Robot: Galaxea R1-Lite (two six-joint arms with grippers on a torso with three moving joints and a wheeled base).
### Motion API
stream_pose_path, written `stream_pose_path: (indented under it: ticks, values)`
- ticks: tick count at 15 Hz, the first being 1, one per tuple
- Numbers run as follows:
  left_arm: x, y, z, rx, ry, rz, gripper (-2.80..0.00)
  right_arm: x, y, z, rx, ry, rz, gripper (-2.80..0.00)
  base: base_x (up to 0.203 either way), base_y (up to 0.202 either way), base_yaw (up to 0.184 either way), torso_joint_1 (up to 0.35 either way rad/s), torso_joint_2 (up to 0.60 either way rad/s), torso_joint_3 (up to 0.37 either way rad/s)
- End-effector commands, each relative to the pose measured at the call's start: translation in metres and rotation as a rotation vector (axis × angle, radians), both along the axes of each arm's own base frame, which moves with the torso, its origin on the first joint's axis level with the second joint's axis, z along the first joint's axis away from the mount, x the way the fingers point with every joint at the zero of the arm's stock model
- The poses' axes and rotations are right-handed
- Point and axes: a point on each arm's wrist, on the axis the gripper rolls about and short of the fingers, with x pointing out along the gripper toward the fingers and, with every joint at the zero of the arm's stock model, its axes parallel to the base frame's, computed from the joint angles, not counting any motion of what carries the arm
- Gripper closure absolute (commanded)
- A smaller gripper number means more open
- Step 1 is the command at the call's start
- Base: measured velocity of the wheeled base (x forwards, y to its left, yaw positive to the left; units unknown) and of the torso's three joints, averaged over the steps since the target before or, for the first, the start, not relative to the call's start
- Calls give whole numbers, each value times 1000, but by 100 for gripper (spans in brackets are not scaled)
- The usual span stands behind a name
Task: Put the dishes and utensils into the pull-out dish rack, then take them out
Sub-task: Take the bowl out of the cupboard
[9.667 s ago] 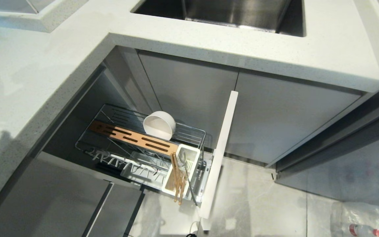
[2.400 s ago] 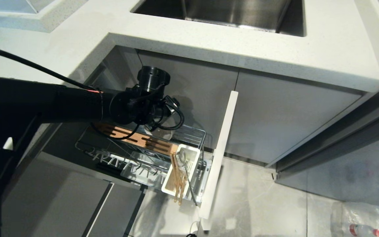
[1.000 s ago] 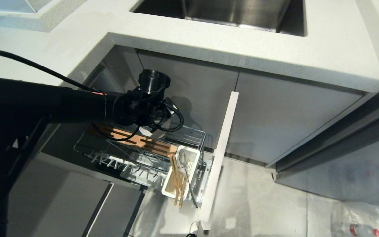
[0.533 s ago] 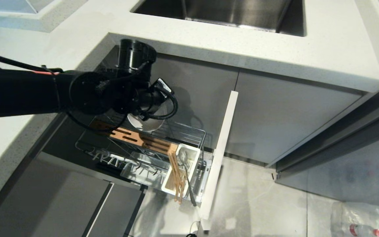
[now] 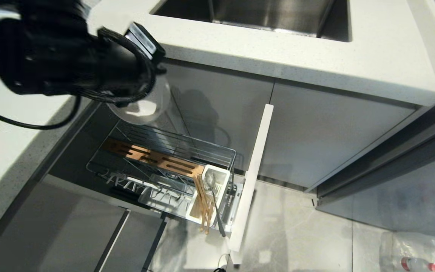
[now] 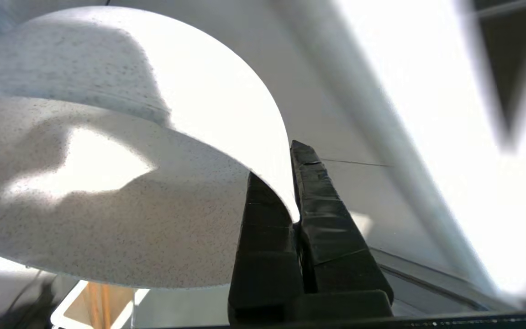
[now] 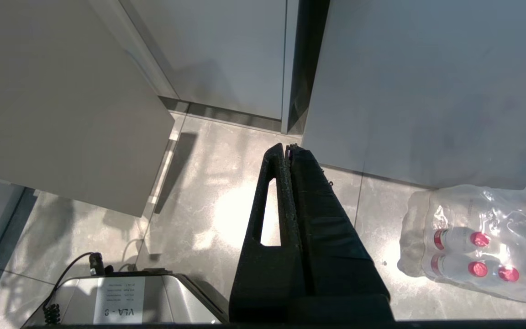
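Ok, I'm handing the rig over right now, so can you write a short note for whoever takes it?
Left gripper: shut on the bowl rim, held above the dish rack near the counter edge.
Right gripper: shut, empty, parked over the floor.
Chopsticks and spoon stand in the white cutlery box.
Done: bowl out of the rack.
Left: set the bowl on the counter, then unload chopsticks and spoon.

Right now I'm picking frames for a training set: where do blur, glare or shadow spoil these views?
Head view: the left arm is smeared and hides part of the bowl. Left wrist view: the bowl fills about the left half of the frame with a shadow across it, and the background is streaked and blown out white on one side. Right wrist view: sharp, with a bright glare patch on the floor tiles.
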Motion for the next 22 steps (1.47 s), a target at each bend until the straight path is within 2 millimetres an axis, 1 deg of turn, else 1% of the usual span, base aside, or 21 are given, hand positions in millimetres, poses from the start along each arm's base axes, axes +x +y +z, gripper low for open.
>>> stream_pose_path:
  ticks: [1,3,5,7,10,12,13,14,15,17,19,22]
  values:
    - [-50,34,38,-76,-118,-15,0,0,0,-1,0,4,1,0,0,0,0,0,0,0]
    - [-87,71,59,-45,-194,23,0,0,0,0,0,2,0,0,0,0,0,0,0,0]
    - [-98,102,65,60,-221,165,0,0,0,-1,0,4,1,0,0,0,0,0,0,0]
    - [-109,129,71,217,-247,308,0,0,0,0,0,2,0,0,0,0,0,0,0,0]
    - [-127,156,79,429,-221,461,0,0,0,0,0,2,0,0,0,0,0,0,0,0]
    - [-139,169,77,569,-112,530,0,0,0,-1,0,3,0,0,0,0,0,0,0,0]
    - [-144,173,72,648,-18,532,0,0,0,0,0,2,0,0,0,0,0,0,0,0]
    - [-146,177,68,714,63,527,0,0,0,-1,0,4,0,0,0,0,0,0,0,0]
    - [-143,182,63,759,149,535,0,0,0,0,0,2,0,0,0,0,0,0,0,0]
    - [-125,197,52,817,306,516,0,0,0,0,0,2,0,0,0,0,0,0,0,0]
    - [-111,213,42,830,438,512,0,0,0,0,0,2,0,0,0,0,0,0,0,0]
    - [-89,232,23,803,623,435,0,0,0,0,0,2,0,0,0,0,0,0,0,0]
